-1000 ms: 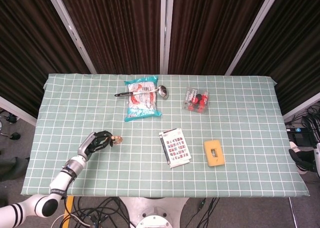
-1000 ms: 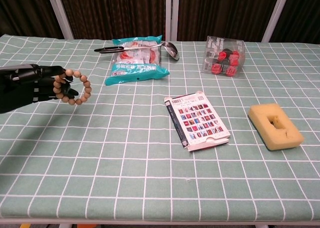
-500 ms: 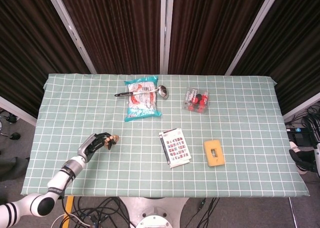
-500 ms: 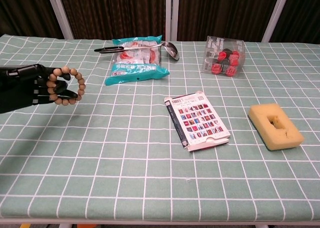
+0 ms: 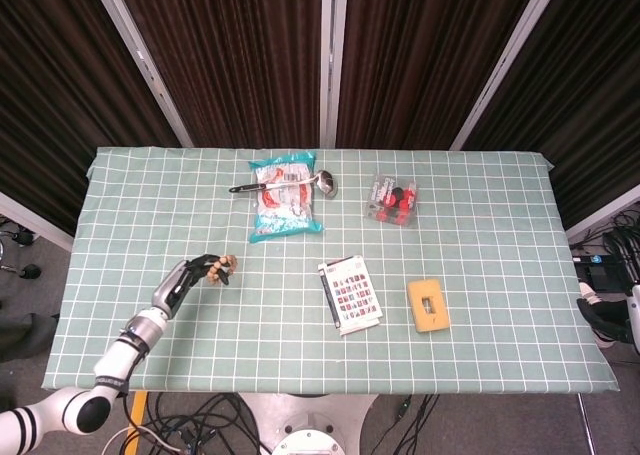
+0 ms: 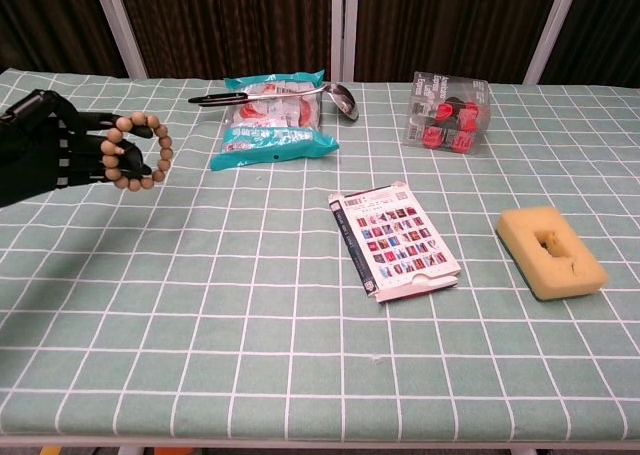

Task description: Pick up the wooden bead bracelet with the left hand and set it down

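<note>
My black left hand [image 6: 55, 153] holds the wooden bead bracelet [image 6: 143, 153] above the green checked tablecloth at the left side, the ring of tan beads hanging off its fingertips. In the head view the left hand [image 5: 192, 277] and the bracelet [image 5: 224, 267] show near the table's left front. The right hand shows at the right edge of the head view, off the table.
A teal snack bag [image 6: 270, 123] with a metal ladle [image 6: 337, 96] across it lies at the back centre. A clear box of red items [image 6: 446, 112] stands back right. A card booklet [image 6: 398, 238] lies mid-table and a yellow sponge [image 6: 551, 251] to its right.
The left hand has risen and drawn slightly back and left with the bracelet still in its fingers; the hand has tilted up.
</note>
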Controlling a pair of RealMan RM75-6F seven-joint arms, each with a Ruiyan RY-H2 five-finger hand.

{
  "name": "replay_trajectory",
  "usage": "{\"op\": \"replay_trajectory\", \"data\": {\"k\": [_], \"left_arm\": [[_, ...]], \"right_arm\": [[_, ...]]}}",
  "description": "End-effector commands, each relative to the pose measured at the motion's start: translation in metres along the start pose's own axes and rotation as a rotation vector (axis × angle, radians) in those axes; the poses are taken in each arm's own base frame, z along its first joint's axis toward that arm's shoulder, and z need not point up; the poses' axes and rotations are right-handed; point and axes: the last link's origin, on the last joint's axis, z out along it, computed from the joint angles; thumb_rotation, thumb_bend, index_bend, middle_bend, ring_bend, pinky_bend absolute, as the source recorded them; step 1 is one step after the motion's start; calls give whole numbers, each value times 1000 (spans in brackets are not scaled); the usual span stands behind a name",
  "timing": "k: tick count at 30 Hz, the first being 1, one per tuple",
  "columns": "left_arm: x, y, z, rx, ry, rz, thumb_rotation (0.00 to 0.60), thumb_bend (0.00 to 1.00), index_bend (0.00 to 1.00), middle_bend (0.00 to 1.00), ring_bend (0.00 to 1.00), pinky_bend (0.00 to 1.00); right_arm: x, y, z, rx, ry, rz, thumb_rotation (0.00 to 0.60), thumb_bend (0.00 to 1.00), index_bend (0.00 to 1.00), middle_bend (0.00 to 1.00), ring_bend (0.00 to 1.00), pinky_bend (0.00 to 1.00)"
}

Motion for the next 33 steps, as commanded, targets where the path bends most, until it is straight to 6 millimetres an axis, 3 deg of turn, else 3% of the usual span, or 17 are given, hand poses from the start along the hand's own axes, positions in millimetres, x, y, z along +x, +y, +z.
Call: {"op": "replay_trajectory", "data": {"k": [1, 8, 14, 18, 21, 23, 26, 28, 30, 33], "left_arm": [[4, 3, 1, -14, 14, 8, 0, 768, 341, 489, 293, 158], [17, 2, 5, -75, 90, 235, 0, 766, 346, 486, 293, 162], [20, -13, 11, -132, 152, 723, 3, 764, 347, 452, 272, 158], [17, -18, 14, -171, 194, 955, 63, 724, 337, 397, 206, 149], [15, -14, 13, -203, 226, 1082, 101, 610, 301, 346, 163, 135], [14, -10, 12, -227, 254, 1099, 148, 506, 286, 335, 158, 129], [18, 0, 8, -265, 314, 1077, 270, 409, 283, 334, 158, 128], [30, 11, 1, -277, 377, 1027, 466, 394, 283, 336, 158, 128], [48, 22, -10, -266, 445, 990, 593, 394, 284, 343, 163, 128], [78, 34, -33, -236, 541, 992, 600, 394, 285, 348, 170, 129]], "right_arm": [[-1, -1, 1, 4, -6, 1, 600, 151, 0, 34, 0, 0], [-4, -3, 4, 15, -13, 5, 600, 151, 0, 34, 0, 0], [-5, -3, 6, 20, -12, 9, 600, 151, 0, 34, 0, 0], [-7, -2, 6, 19, -15, 13, 600, 151, 0, 34, 0, 0], [-7, -1, 5, 15, -15, 14, 600, 151, 0, 33, 0, 0], [-8, -1, 5, 14, -17, 16, 600, 151, 0, 33, 0, 0], [-10, 0, 4, 10, -29, 20, 600, 151, 0, 33, 0, 0], [-13, 2, 4, 7, -53, 20, 600, 151, 0, 33, 0, 0], [-15, 3, 2, 4, -101, 19, 600, 152, 0, 32, 0, 0], [-16, 5, 2, -1, -135, 26, 600, 154, 0, 29, 0, 0]]}}
